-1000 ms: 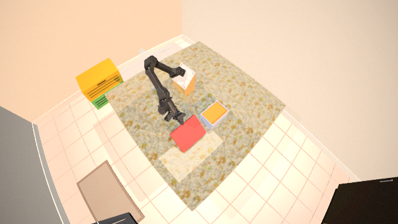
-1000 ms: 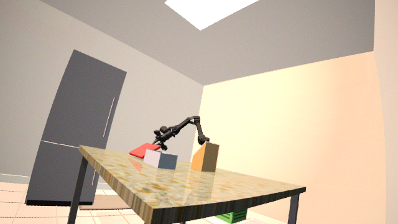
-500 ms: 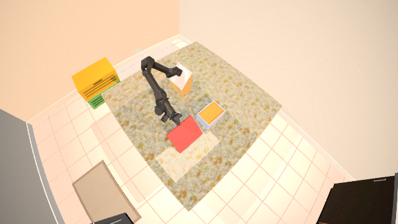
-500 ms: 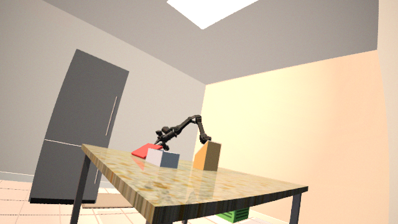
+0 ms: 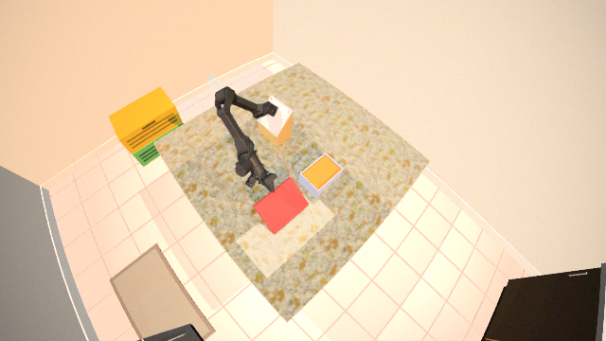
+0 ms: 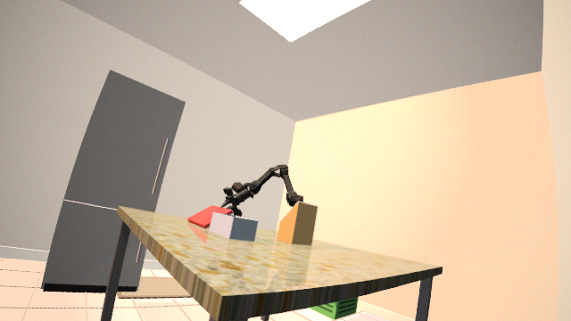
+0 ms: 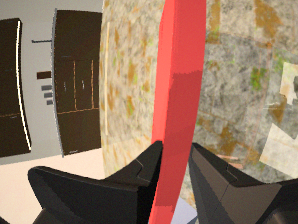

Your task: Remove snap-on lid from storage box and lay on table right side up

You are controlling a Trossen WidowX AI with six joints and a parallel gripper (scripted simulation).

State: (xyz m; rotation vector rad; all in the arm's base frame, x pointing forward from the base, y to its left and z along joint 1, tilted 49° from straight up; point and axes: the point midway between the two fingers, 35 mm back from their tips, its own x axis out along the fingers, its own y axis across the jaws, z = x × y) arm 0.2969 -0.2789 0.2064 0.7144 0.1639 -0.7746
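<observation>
The lid is off and being set down: the red lid (image 5: 281,206) (image 6: 208,216) (image 7: 183,100) hangs tilted beside the storage box (image 5: 316,188) (image 6: 221,226), which stands open on the table (image 5: 374,175) (image 6: 277,267) with something orange showing inside. The gripper (image 5: 273,188) (image 6: 227,207) (image 7: 174,147) is clamped on the lid's edge, one finger on each side. In the top view the lid is left of the box and a little nearer.

In the exterior view its left end slopes down towards the table; whether that low edge already touches, I cannot tell.

What the next move calls for, I judge, is lowering and levelling the lid together, keeping its top face up and its near corner away from the box. The fingers should part only once it lies flat; let go at this slant, it could drop hard or slide. Backing the gripper straight off the edge would then leave the lid undisturbed.
</observation>
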